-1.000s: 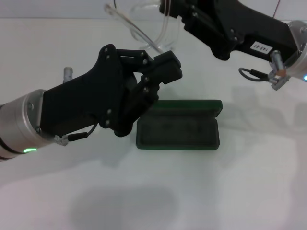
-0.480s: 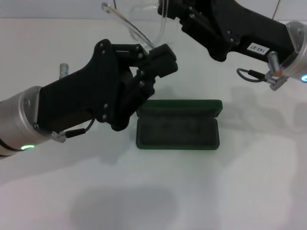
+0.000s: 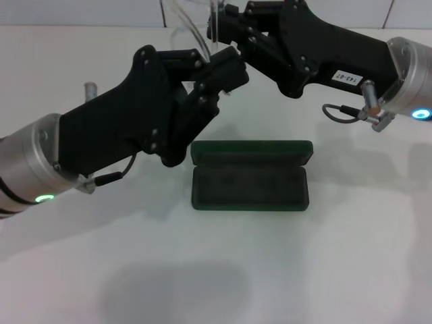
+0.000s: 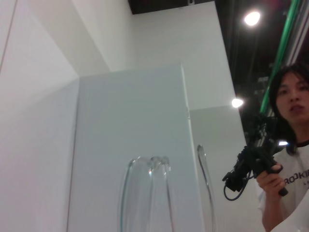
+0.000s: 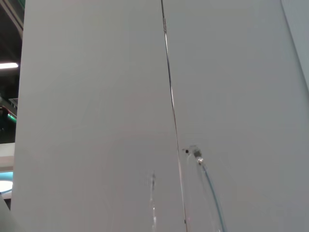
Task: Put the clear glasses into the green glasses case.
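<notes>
We see a white table (image 3: pixel 351 270) with 1 green glasses case (image 3: pixel 250 183) lying open on it near the middle, lid raised at the back. A small grey metal post (image 3: pixel 88 91) sticks out from the left arm.

i see the clear glasses (image 3: pixel 196 27) lifted above the table near the far edge, transparent arms curving, partly hidden by both arms. the green glasses case (image 3: pixel 250 176) lies open on the table below them, lid raised at the back, dark green interior empty.
</notes>
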